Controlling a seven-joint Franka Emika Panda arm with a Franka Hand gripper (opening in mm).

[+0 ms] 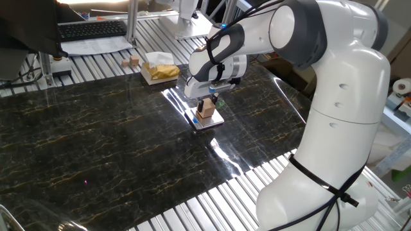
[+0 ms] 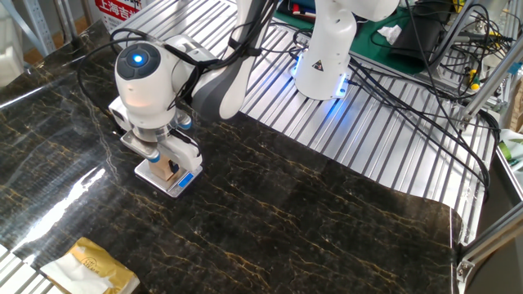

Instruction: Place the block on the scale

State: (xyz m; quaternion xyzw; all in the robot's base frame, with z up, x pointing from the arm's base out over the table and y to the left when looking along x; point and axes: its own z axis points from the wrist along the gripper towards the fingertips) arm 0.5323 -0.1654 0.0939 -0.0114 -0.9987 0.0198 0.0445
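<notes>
White arm (image 1: 334, 109), grey joints.
Glossy white rounded shells with dark grey bands at the joints; black cable looped round the lower body; a blue lit ring on the wrist cap (image 2: 136, 58); base (image 2: 324, 61) glows blue underneath, with a small triangular label.

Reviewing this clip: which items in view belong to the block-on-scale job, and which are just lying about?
Job: block, resting on the scale; gripper closed on the block.

Lying about: tan box with yellow material, tiny wooden block, keyboard, cables.
</notes>
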